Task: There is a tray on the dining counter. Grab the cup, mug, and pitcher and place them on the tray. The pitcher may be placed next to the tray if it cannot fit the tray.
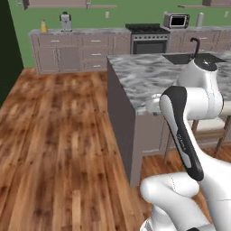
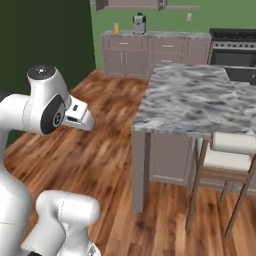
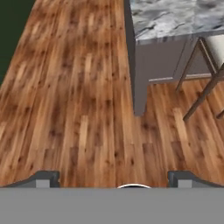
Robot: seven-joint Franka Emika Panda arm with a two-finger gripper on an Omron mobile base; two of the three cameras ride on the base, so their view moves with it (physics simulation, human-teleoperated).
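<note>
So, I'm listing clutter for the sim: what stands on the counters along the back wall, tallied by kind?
yellow bottle: 1
coffee machine: 1
toaster oven: 1
pale canister: 1
Total: 4

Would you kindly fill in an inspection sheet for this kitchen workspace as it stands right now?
Surface: dining counter, grey-white marble, the part in view bare.
Job's things: nothing seen of tray, cup, mug or pitcher.
Clutter: nothing seen on the counter.
Gripper: gripper open, empty, aimed down at the wood floor.
Cables: nothing seen.
Surroundings: stool at the counter's edge; back cabinets, stove, toaster oven, green wall.
</note>
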